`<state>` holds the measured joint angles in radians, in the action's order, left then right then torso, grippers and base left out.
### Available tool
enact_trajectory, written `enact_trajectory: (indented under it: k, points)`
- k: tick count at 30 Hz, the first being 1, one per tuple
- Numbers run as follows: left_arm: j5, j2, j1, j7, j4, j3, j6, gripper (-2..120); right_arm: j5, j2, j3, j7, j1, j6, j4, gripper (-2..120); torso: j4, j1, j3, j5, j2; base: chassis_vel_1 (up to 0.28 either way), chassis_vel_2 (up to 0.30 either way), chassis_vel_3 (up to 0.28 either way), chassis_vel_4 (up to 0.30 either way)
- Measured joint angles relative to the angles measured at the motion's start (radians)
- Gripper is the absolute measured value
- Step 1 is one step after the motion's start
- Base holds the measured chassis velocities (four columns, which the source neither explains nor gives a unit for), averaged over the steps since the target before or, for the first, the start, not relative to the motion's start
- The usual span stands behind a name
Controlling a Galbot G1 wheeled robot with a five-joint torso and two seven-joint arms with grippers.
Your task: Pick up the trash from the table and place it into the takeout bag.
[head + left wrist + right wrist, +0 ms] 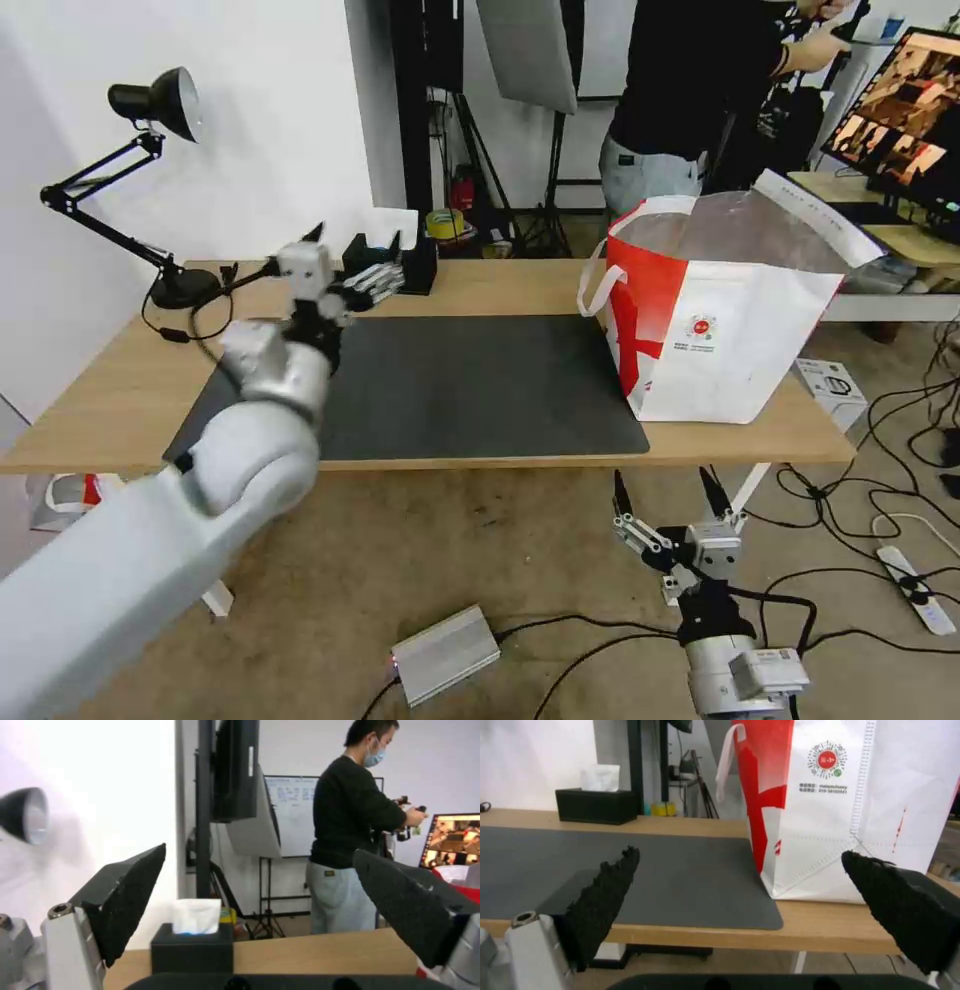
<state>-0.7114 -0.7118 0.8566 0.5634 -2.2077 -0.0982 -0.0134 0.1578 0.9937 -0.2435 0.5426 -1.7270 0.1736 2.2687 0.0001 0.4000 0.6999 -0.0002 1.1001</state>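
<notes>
Left gripper [355,240] hangs over the mat's [480,385] far left corner, jaws spread wide, gripping nothing, pointed toward the tissue box [395,265]. Right gripper [668,492] sits low in front of the table's [100,400] near edge, fingers splayed and empty too, aimed up at the bag [730,320]. The bag stands at the table's right end, so the right arm is nearer. No trash lies on the mat; I judge it is already bagged.

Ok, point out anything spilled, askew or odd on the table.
Nothing stands out. The takeout bag stands upright on the table, partly on the dark mat, top open. The tissue box and desk lamp sit upright at the back. No spills.
</notes>
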Motion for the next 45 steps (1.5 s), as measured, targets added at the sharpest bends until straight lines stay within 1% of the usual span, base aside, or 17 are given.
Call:
enact_trajectory:
  k: [1,3,5,6,11,12,14,15,16,19,21,26,30,33,34,36,45]
  points:
    - [0.000,0.000,0.000,0.000,0.000,0.000,0.000,100,0.000,0.000,0.000,0.000,0.000,0.000,0.000,100,0.0000,0.000,0.000,0.0000,0.000,0.000,0.000,0.000,0.000]
    - [0.056,-0.013,0.118,-0.006,-0.047,-0.060,0.015,100,0.000,0.000,0.000,0.000,0.000,0.000,0.000,100,0.0000,0.000,0.000,0.0002,0.000,0.000,0.000,0.000,0.000]
    - [0.125,-0.054,0.215,-0.019,-0.068,-0.101,0.028,100,0.000,0.000,0.000,0.000,0.000,0.000,0.000,100,-0.0001,0.000,0.000,0.0003,0.000,0.000,0.000,0.000,0.000]
    - [0.125,-0.054,0.215,-0.019,-0.068,-0.101,0.028,100,0.000,0.000,0.000,0.000,0.000,0.000,0.000,100,-0.0001,0.000,0.000,0.0003,0.000,0.000,0.000,0.000,0.000]
    - [0.308,-0.197,0.434,-0.073,-0.104,-0.175,0.070,100,0.000,0.000,0.000,0.000,0.000,0.000,0.000,100,-0.0001,0.000,0.000,0.0002,0.000,0.000,0.000,0.000,0.000]
    - [0.308,-0.197,0.434,-0.073,-0.104,-0.175,0.070,100,0.000,0.000,0.000,0.000,0.000,0.000,0.000,100,-0.0001,0.000,0.000,0.0002,0.000,0.000,0.000,0.000,0.000]
    - [0.366,-0.255,0.511,-0.091,-0.123,-0.200,0.086,100,0.000,0.000,0.000,0.000,0.000,0.000,0.000,100,-0.0001,0.000,0.000,0.0004,0.000,0.000,0.000,0.000,0.000]
    - [0.390,-0.277,0.539,-0.099,-0.128,-0.210,0.095,100,0.000,0.000,0.000,0.000,0.000,0.000,0.000,100,-0.0001,0.000,0.000,0.0003,0.000,0.000,0.000,0.000,0.000]
    - [0.390,-0.277,0.539,-0.099,-0.128,-0.210,0.095,100,0.000,0.000,0.000,0.000,0.000,0.000,0.000,100,-0.0001,0.000,0.000,0.0003,0.000,0.000,0.000,0.000,0.000]
    - [0.470,-0.353,0.632,-0.123,-0.142,-0.241,0.133,100,0.000,0.000,0.000,0.000,0.000,0.000,0.000,100,-0.0001,0.000,0.000,0.0003,0.000,0.000,0.000,0.000,0.000]
    - [0.483,-0.365,0.648,-0.129,-0.144,-0.245,0.140,100,0.000,0.000,0.000,0.000,0.000,0.000,0.000,100,-0.0001,0.000,0.000,0.0003,0.000,0.000,0.000,0.000,0.000]
    - [0.592,-0.453,0.755,-0.154,-0.146,-0.263,0.210,100,0.000,0.000,0.000,0.000,0.000,0.000,0.000,100,-0.0001,0.000,0.000,0.0003,0.000,0.000,0.000,0.000,0.000]
    - [0.631,-0.491,0.787,-0.166,-0.138,-0.258,0.249,100,0.000,0.000,0.000,0.000,0.000,0.000,0.000,100,-0.0001,0.000,0.000,0.0004,0.000,0.000,0.000,0.000,0.000]
    - [0.634,-0.493,0.789,-0.167,-0.136,-0.257,0.252,100,0.000,0.000,0.000,0.000,0.000,0.000,0.000,100,-0.0001,0.000,0.000,0.0004,0.000,0.000,0.000,0.000,0.000]
    - [0.681,-0.527,0.809,-0.168,-0.120,-0.252,0.282,100,0.000,0.000,0.000,0.000,0.000,0.000,0.000,100,-0.0002,0.000,0.000,0.0002,0.000,0.000,0.000,0.000,0.000]
    - [0.729,-0.549,0.826,-0.167,-0.103,-0.249,0.305,100,0.000,0.000,0.000,0.000,0.000,0.000,0.000,100,-0.0001,0.000,0.000,0.0003,0.000,0.000,0.000,0.000,0.000]
    - [0.794,-0.587,0.857,-0.145,-0.076,-0.238,0.357,100,0.000,0.000,0.000,0.000,0.000,0.000,0.000,100,-0.0002,0.000,0.000,0.0003,0.000,0.000,0.000,0.000,0.000]
